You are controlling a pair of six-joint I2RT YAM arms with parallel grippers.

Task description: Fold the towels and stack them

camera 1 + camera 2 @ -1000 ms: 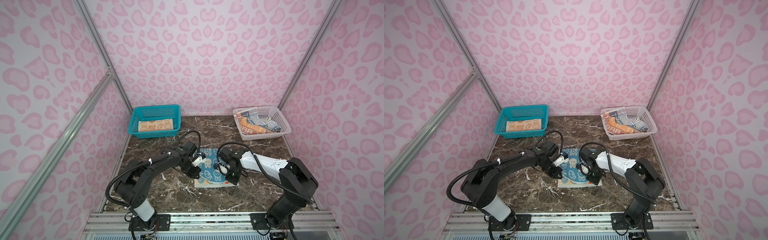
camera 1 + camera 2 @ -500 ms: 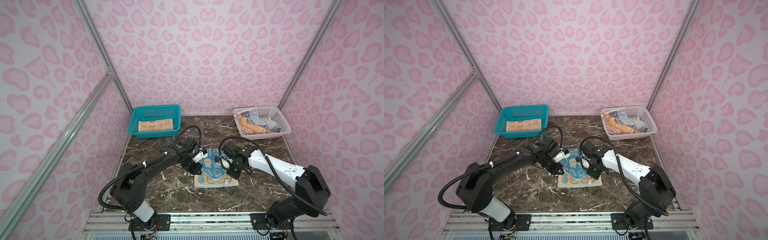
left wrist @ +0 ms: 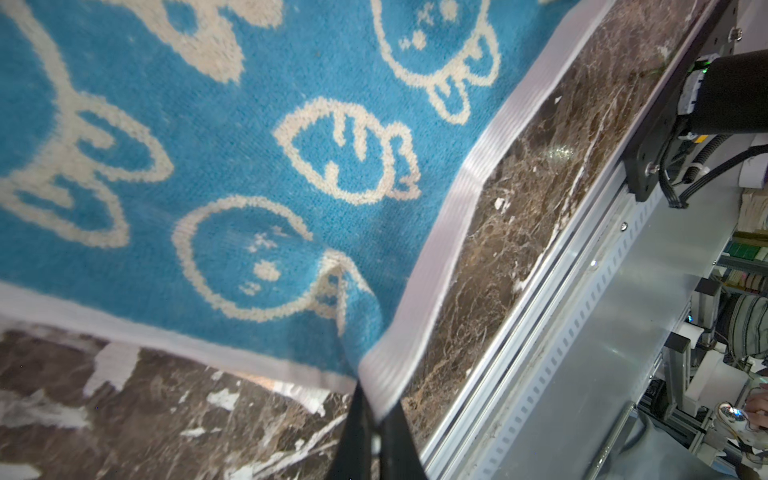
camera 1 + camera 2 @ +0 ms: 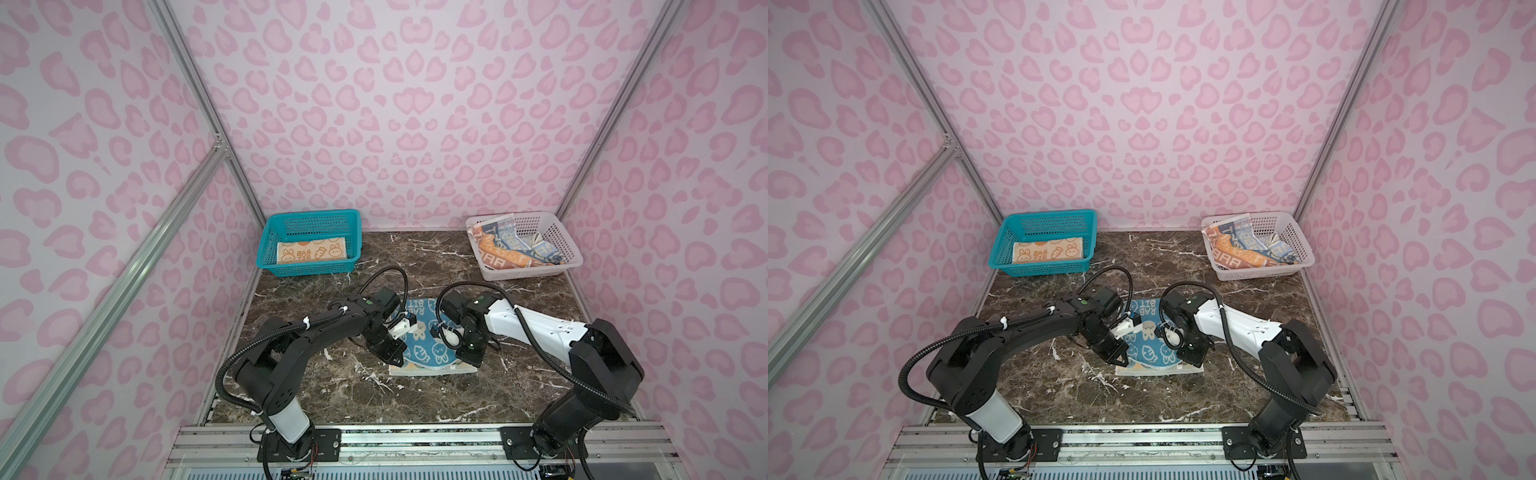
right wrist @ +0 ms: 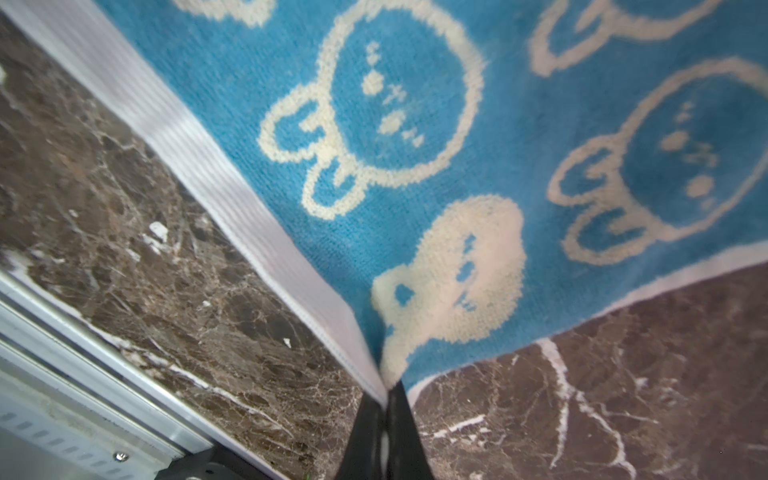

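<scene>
The blue towel [image 4: 424, 345] [image 4: 1148, 347] with white bunnies lies in the middle of the marble table, seen in both top views. Its upper layer is curled over, and a pale strip shows along its near edge. My left gripper [image 4: 395, 356] [image 3: 374, 411] is shut on one near corner and my right gripper [image 4: 465, 358] [image 5: 386, 399] is shut on the other. Both wrist views show the blue towel [image 3: 249, 145] [image 5: 540, 124] spreading away from the pinched corner, just above the table. An orange-cream towel [image 4: 311, 251] lies folded in the teal basket [image 4: 266, 232]. A crumpled lettered towel [image 4: 503, 253] sits in the white basket [image 4: 569, 249].
The teal basket stands at the back left and the white basket at the back right. A metal rail [image 4: 415, 436] runs along the table's front edge. Pink patterned walls close in the back and both sides. Bare marble [image 4: 415, 266] lies between the baskets and the arms.
Both grippers have moved the towel's corners only a little. The blue flap now reaches nearly to the towel's near edge.
</scene>
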